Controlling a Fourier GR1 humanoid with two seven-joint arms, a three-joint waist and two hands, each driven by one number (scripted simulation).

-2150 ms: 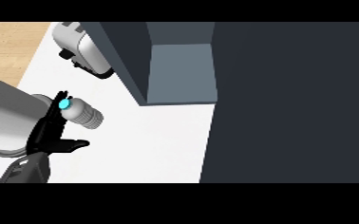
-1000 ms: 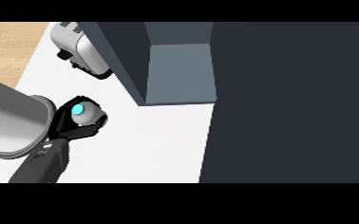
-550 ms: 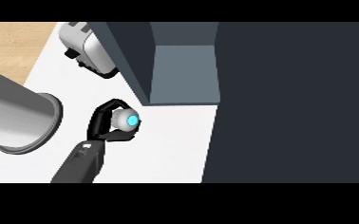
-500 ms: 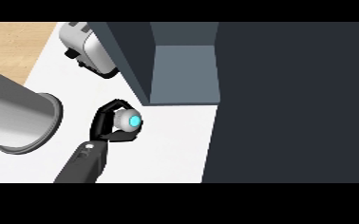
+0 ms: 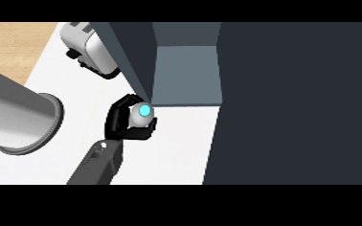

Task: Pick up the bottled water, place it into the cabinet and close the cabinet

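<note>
White counter (image 5: pixel 176 148), wood floor (image 5: pixel 25 45) at upper left. Toaster (image 5: pixel 88 52) at back, grey pot (image 5: pixel 25 119) at left. Dark panel (image 5: pixel 290 100) fills right side.

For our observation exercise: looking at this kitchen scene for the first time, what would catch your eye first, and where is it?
First, the bottled water with its bright blue cap, held in a black hand at centre-left, just below the open cabinet. The cabinet's dark bulk fills the right side. A toaster sits upper left, and a large grey pot shows at the left edge.
</note>
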